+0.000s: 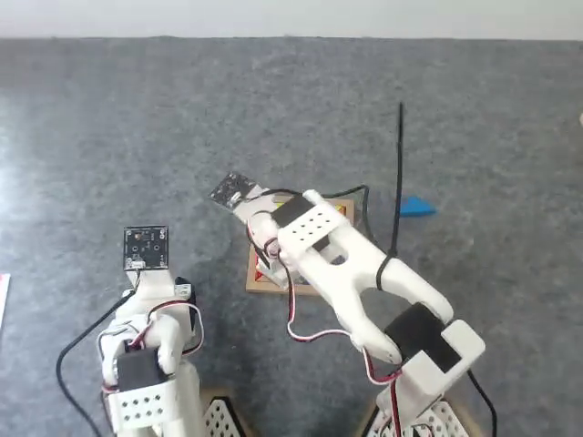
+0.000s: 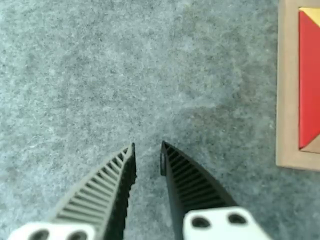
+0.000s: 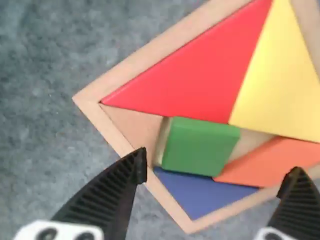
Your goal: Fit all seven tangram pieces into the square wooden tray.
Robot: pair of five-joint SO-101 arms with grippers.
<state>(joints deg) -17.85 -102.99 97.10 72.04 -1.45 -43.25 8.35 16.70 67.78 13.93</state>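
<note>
Tray (image 3: 86,100) lies on the grey mat (image 1: 137,137), one corner between the right gripper's (image 3: 218,160) wide-open jaws. It holds a red triangle (image 3: 200,75), yellow triangle (image 3: 280,85), green square (image 3: 200,145), orange piece (image 3: 270,165) and blue piece (image 3: 200,192). A loose blue shape (image 1: 417,208) lies well apart, its tip pointing away from the tray. The left gripper (image 2: 147,145) hovers near the tray, jaws slightly parted, empty.

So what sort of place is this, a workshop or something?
Probably a robotics lab bench: a white left arm and right arm stand side by side at a grey carpeted table, with a wooden tray of coloured puzzle pieces.

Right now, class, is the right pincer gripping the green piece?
No, the right pincer stands wide open above the green piece in the tray.
</note>
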